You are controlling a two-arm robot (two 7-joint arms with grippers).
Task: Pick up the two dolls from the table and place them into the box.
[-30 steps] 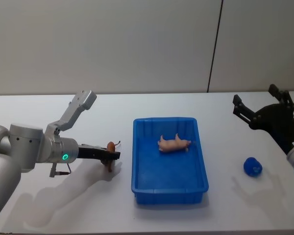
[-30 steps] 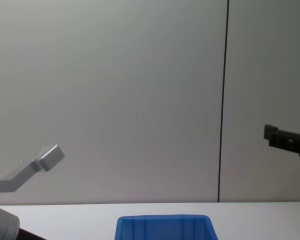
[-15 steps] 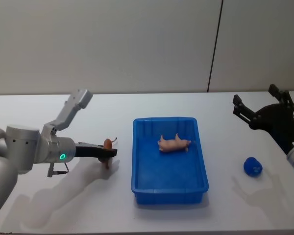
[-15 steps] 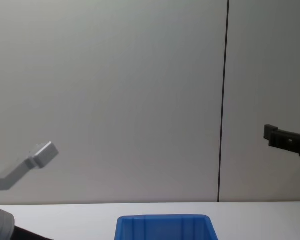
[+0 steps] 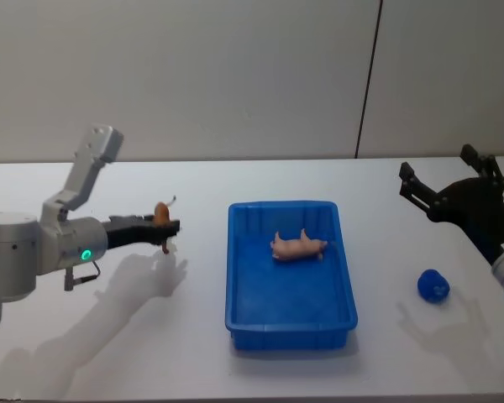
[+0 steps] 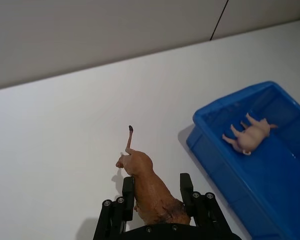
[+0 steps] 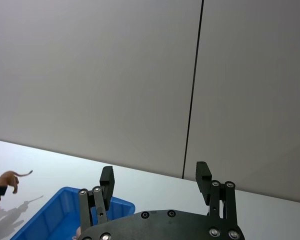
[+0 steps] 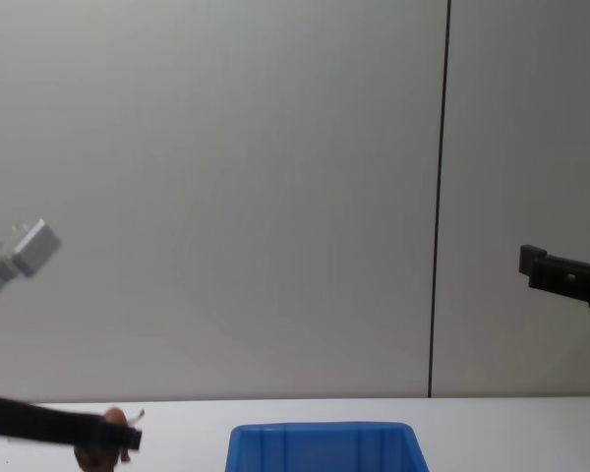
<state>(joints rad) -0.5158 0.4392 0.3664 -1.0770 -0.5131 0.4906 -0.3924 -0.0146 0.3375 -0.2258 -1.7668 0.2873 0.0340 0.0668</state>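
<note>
The left hand [image 5: 170, 225] is clamped on the brown doll [image 5: 161, 211], an animal figure with a thin tail. It holds the doll by the trunk, and the tail and hind end stick out in front of the fingers. The doll hangs clear above the counter [image 5: 386, 361], to the left of the box [image 5: 233, 277] and not yet over it. The pink doll [image 5: 298, 246] already lies on its side inside the box, toward the far end. The right hand [image 5: 441, 172] waits with its fingers apart above the right side of the counter. I judge the brown doll to be light and stiff, probably of smooth plastic. The thick body is therefore the good place to hold, because the tail and legs are thin and could bend or slip out.
</note>
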